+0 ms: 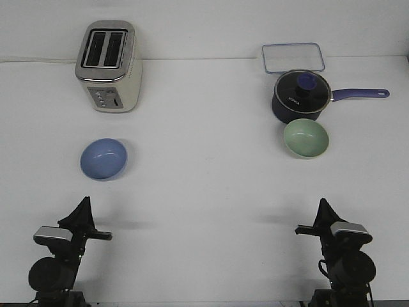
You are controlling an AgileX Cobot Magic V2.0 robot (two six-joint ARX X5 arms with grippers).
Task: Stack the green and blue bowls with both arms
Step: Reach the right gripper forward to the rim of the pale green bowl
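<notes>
The periwinkle blue bowl [103, 158] sits upright on the left of the white table, in front of the toaster. The pale green bowl [306, 138] sits upright on the right, just in front of the navy saucepan and close to it. My left gripper [84, 203] is low at the near left, well short of the blue bowl. Its fingers meet in a single point and hold nothing. My right gripper [323, 204] is low at the near right, well short of the green bowl, and looks the same, shut and empty.
A cream and steel toaster [108, 66] stands at the back left. A dark navy saucepan with a glass lid [301, 96] stands at the back right, its handle pointing right. A clear rectangular lid or tray [293, 57] lies behind it.
</notes>
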